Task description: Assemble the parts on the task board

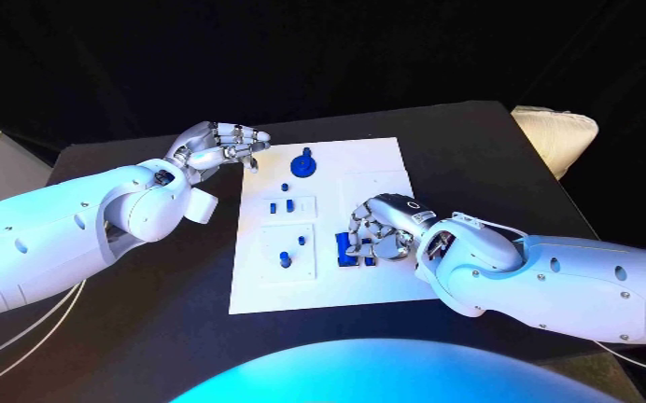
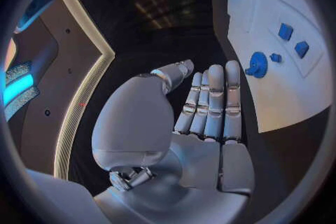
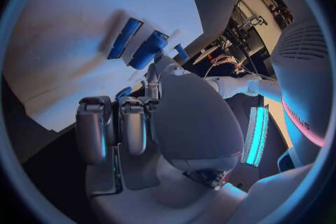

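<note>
We're working our right hand (image 1: 381,230), fingers curled over the blue parts (image 1: 353,252) at the task board (image 1: 337,291) w/ grip unclear, left hand (image 1: 216,149) hovering empty w/ fingers together beside it, risking a part slipping or jamming crooked.

Robotics lab or demo stage, not home. Black counter (image 1: 161,328) backed by black drape (image 1: 323,30) across upper half of head view. White task board (image 1: 337,282) at centre of counter, with small blue parts (image 1: 304,164) set in its recesses. White cables (image 1: 34,324) trailing at lower left of head view. Pale padded object (image 1: 559,132) at right edge, off counter corner. Equipment clutter on stands (image 3: 245,17) at upper right of right wrist view, too small to identify.
</note>
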